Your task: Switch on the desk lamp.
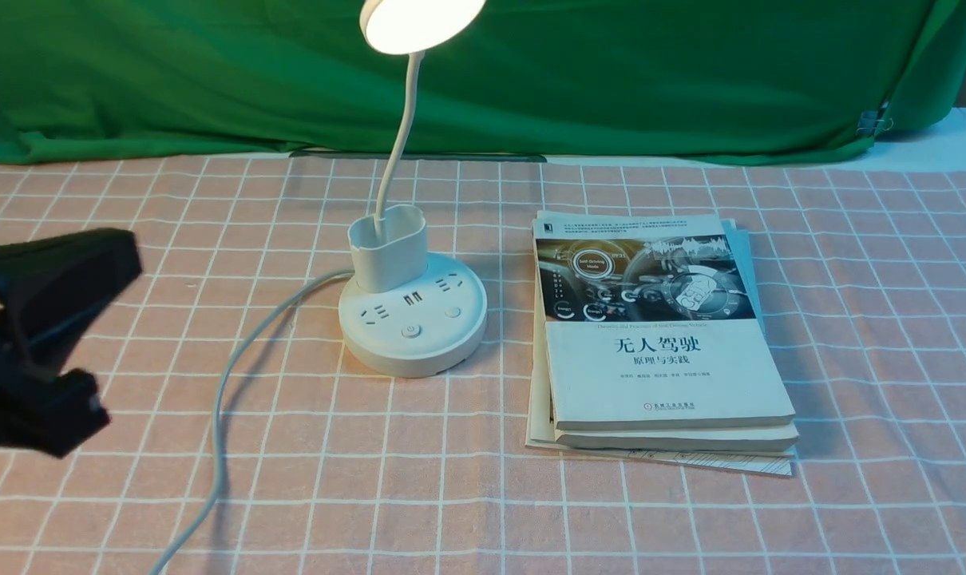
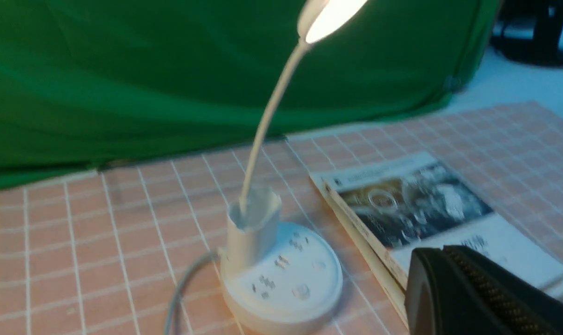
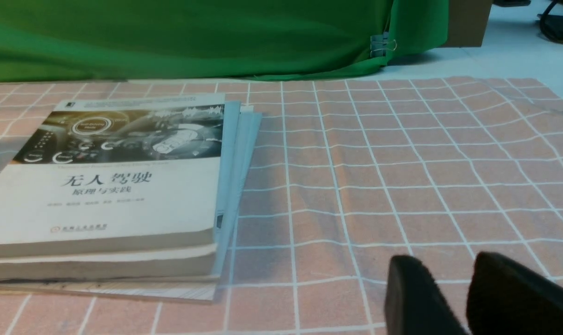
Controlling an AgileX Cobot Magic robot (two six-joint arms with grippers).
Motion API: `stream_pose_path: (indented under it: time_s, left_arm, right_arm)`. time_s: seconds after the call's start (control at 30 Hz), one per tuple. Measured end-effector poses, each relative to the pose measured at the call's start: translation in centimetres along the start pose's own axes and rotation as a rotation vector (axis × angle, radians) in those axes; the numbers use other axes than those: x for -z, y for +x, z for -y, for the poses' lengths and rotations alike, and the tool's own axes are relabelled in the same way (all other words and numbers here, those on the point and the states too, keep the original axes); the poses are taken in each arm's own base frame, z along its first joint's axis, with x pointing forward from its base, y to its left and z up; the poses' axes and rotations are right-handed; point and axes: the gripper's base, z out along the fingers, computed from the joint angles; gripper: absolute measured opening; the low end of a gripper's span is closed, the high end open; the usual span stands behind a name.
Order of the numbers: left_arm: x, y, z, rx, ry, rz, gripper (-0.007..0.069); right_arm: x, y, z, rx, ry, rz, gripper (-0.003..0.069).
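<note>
Lamp (image 1: 413,364) shines from its head, so the switching looks done; the step in hand, I judge, is to leave it alone and bring the arms to rest. Take twelve o'clock as straight away from the robot: the lamp stands upright on the counter (image 1: 355,495), just to the eleven o'clock side of centre.

Nearest, the left tool (image 2: 442,251) has its tips pressed together with nothing between them; its arm (image 1: 60,319) is at nine o'clock from the lamp, well apart. The right tool (image 3: 446,267) is slightly spread and empty. Keep both off the cord (image 1: 218,431), which runs from the base toward seven o'clock; a snag could drag the lamp.

Next come the buttons: one (image 1: 411,331) at six o'clock on the base, another (image 1: 453,312) at about three. Touch neither, as a second press could switch the light off. Books (image 1: 667,375) lie at about four o'clock, so give their corners room.

Beyond, the cup (image 1: 389,259) holds the foot of the neck (image 1: 403,128). It looks thin and likely to sway, so keep wide of it and the lit head (image 1: 423,20).
</note>
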Motion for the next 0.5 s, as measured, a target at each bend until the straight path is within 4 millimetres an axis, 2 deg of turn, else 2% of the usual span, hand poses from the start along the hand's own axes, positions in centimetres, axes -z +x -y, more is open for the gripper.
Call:
stream_pose_path:
  time_s: [0.03,0.07,0.17,0.27,0.5]
  left_arm:
    - [0.6,0.9,-0.4,0.000,-0.025,0.080,0.0021]
    - [0.5,1.4,-0.5,0.000,-0.030,0.073,0.0021]
    - [2.0,4.5,-1.7,0.000,-0.124,0.213,0.0021]
    - [3.0,7.5,-2.5,0.001,-0.214,0.215,0.0021]
    - [5.0,11.1,-3.4,0.030,-0.373,0.261,0.0021]
  right_arm:
    - [0.0,0.0,0.0,0.000,0.000,0.000,0.0241]
    - [0.0,0.0,0.0,0.000,0.000,0.000,0.0241]
    - [0.0,0.0,0.0,0.000,0.000,0.000,0.0241]
    - [0.0,0.0,0.0,0.000,0.000,0.000,0.0241]
    - [0.0,0.0,0.0,0.000,0.000,0.000,0.0241]
